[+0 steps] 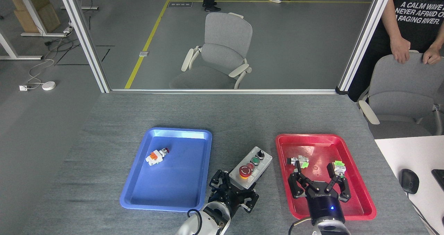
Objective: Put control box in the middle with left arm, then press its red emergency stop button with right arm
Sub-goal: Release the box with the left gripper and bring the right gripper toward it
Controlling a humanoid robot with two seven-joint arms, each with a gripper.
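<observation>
Your left pincer [235, 190] pinches control box [250, 167] by its 6 o'clock end | your right pincer [319, 181] spread wide over red tray [360, 193], holding nothing | box grey, tilted toward 1 o'clock, red mushroom button [245, 171] nearest pincer | box on table [104, 158] between blue tray [163, 197] and red tray
</observation>
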